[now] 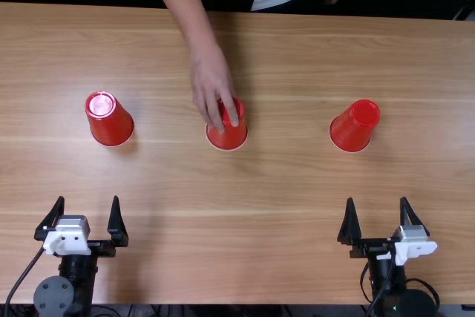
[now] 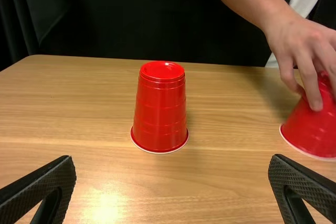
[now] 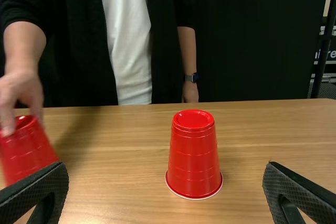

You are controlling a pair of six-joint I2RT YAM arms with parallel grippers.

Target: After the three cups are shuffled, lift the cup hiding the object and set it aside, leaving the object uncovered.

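Three red cups stand upside down in a row across the table. The left cup (image 1: pixel 110 119) (image 2: pixel 159 108) and the right cup (image 1: pixel 354 126) (image 3: pixel 193 155) stand alone. A person's hand (image 1: pixel 214 87) (image 2: pixel 307 45) (image 3: pixel 20 95) rests on top of the middle cup (image 1: pixel 227 130) (image 2: pixel 312 124) (image 3: pixel 23 148), which looks tilted in the wrist views. My left gripper (image 1: pixel 85 217) is open near the front edge, in front of the left cup. My right gripper (image 1: pixel 376 219) is open in front of the right cup. No ball shows.
The person stands across the table at the far edge (image 1: pixel 297 11), their arm (image 1: pixel 182 5) reaching over the middle. Bare wood lies between the cups and the grippers.
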